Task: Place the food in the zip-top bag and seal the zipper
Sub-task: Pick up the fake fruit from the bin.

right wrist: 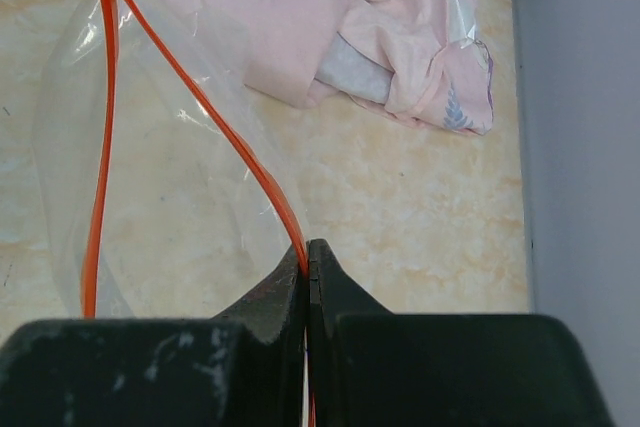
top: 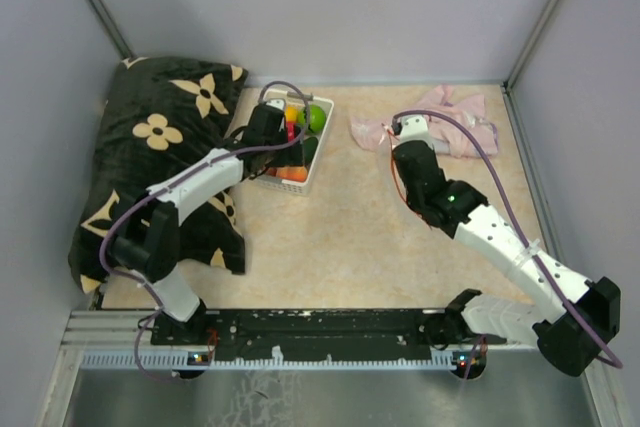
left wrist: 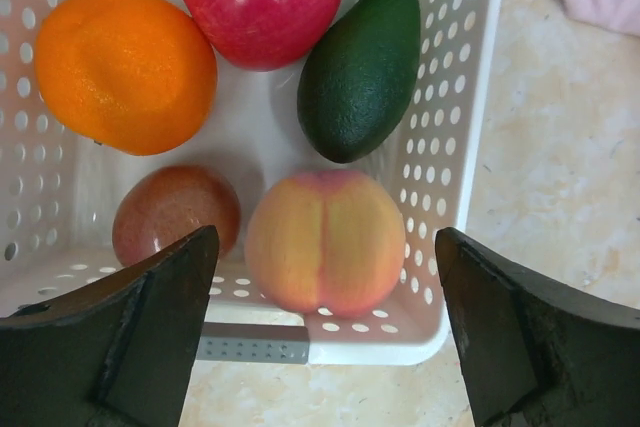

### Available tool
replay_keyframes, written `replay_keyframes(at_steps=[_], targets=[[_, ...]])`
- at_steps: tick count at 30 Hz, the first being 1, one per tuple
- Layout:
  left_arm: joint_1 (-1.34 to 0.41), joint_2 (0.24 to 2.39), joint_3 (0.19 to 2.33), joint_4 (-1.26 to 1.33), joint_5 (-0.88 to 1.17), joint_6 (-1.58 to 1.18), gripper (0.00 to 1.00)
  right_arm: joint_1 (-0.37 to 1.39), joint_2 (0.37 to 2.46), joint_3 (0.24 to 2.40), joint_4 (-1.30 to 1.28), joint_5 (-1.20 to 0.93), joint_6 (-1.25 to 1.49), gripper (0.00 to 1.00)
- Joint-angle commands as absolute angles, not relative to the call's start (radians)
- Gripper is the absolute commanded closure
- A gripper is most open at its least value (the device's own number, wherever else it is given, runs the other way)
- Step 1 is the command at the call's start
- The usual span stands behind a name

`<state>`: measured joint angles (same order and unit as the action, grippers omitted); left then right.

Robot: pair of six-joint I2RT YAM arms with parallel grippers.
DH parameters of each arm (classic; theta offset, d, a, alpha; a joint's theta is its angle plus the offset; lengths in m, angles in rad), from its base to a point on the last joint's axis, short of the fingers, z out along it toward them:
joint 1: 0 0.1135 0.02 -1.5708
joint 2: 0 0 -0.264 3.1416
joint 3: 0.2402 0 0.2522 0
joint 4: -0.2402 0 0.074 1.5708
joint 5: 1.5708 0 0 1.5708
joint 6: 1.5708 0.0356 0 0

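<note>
Beige table (top: 350, 247). A big black cushion w/ tan flower print (top: 160, 147) fills the far-left side. The L arm (top: 200, 182) reaches across the cushion's edge to the basket, and the R arm (top: 480, 227) reaches far-right toward the cloth.

Pink cloth (right wrist: 300, 17) lies crumpled at the far-right of the table. White slotted basket (left wrist: 445, 147) sits just right of the cushion.

Zip-top bag (right wrist: 170, 187) is clear and hangs from the R gripper in front of the R wrist cam. Its far end overlaps the pink cloth. There is no food in it.

All the food is in the basket:
- Orange (left wrist: 125, 67) is at the left wall.
- Red apple (left wrist: 258, 2) is next to it.
- Dk green avocado (left wrist: 362, 72) is against the right wall.
- Peach (left wrist: 325, 247) and a brown-red fruit (left wrist: 175, 222) are at the near wall, side by side.
- Top cam also shows a bright green piece (top: 316, 118) and a yellow one (top: 291, 112) at the far end.

Zipper (right wrist: 200, 97) is a thin red-orange strip. Its two sides are spread apart, so the bag mouth is unsealed.

L gripper (left wrist: 325, 239) hangs above the basket's near end. Its fingers (left wrist: 150, 327) are spread wide w/ nothing between them, and the peach is below the gap. R gripper (right wrist: 308, 267) has its fingers (right wrist: 270, 302) pinched tight together on the zipper at the bag's near edge.
</note>
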<state>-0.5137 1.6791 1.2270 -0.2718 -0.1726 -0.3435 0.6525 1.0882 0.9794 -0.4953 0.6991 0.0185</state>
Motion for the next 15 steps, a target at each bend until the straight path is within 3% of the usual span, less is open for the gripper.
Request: replay_keyframes(at_steps=[1, 15], targets=[[-0.502, 1.76, 1.344, -0.42, -0.158, -0.272, 0.04, 0.66, 1.078, 0.984, -0.458, 0.732, 0.011, 1.0], [-0.499, 1.988, 1.507, -0.564, -0.054, -0.227, 0.01, 0.66, 1.059, 0.983, -0.456, 0.708, 0.021, 1.0]])
